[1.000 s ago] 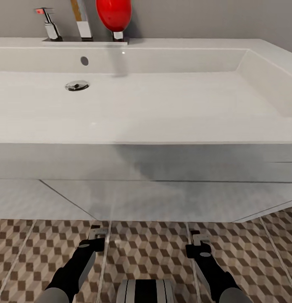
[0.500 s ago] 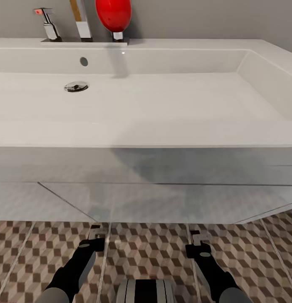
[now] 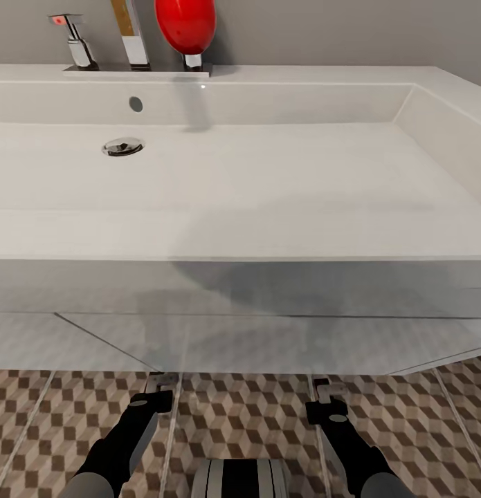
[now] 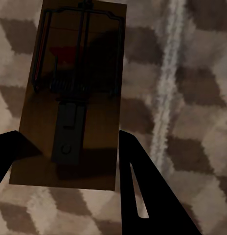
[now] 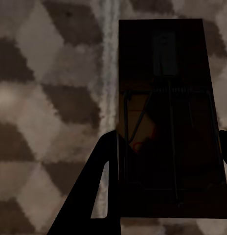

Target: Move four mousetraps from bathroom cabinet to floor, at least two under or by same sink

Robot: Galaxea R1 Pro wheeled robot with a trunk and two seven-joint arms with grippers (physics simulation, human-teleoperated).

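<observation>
Both grippers hang low over the cube-patterned bathroom floor (image 3: 243,418), just in front of the wide white sink (image 3: 240,245). My left gripper (image 3: 160,384) is shut on a mousetrap (image 4: 74,93), a tan board with dark wire and a red spot, clamped between the black fingers (image 4: 143,196). The right gripper (image 3: 326,391) is likewise shut on a second mousetrap (image 5: 167,112), which lies flat between its fingers (image 5: 94,188) above the tiles. The cabinet is out of view.
The sink's white front panel (image 3: 254,339) overhangs the floor right ahead of the grippers. On its back ledge stand a chrome faucet (image 3: 133,34), a small tap (image 3: 75,40) and a red rounded object (image 3: 186,24). The drain (image 3: 122,146) sits at the basin's left.
The whole head view has shifted: the sink's front edge sits lower and looms larger in the picture, so the camera has moved. The arms and the traps they hold keep their places.
</observation>
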